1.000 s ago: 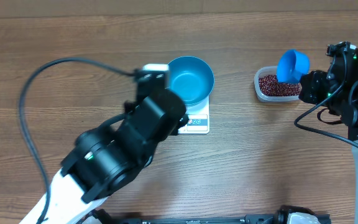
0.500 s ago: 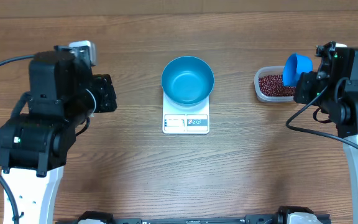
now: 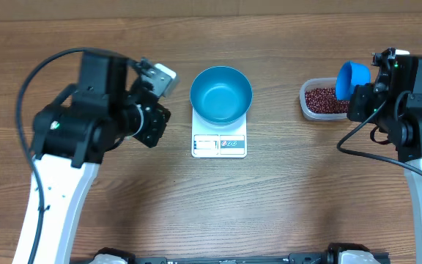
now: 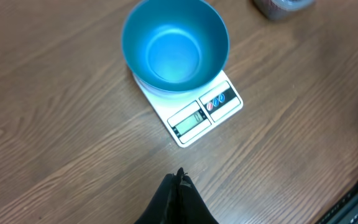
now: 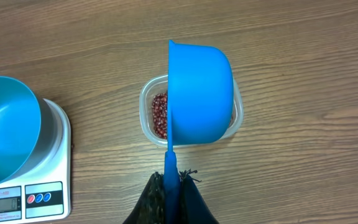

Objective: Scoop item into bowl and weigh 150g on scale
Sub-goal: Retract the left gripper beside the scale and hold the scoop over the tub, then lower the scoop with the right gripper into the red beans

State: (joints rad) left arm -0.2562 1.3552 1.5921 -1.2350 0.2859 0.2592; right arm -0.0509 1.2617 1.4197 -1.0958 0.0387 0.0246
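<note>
The empty blue bowl (image 3: 221, 94) stands on the white scale (image 3: 220, 145) at mid-table. The item, red-brown beans (image 3: 324, 100), lies in a clear tub at the right. My right gripper (image 5: 171, 177) is shut on the handle of a small blue scoop (image 5: 197, 93), which hangs turned on its side above the beans (image 5: 159, 115). My left gripper (image 4: 180, 174) is shut and empty, hovering above bare wood near the scale's (image 4: 204, 112) display edge, with the bowl (image 4: 174, 45) beyond it. No beans show in the bowl.
The clear tub (image 5: 145, 99) sits to the right of the scale (image 5: 58, 155) with a gap of bare wood between them. The left arm's body (image 3: 108, 117) hangs over the table's left half. A black cable loops at the left.
The left arm pulled away from the scale to the far left, then swung part way back toward it. The right arm turned slightly with the scoop, then held still.
</note>
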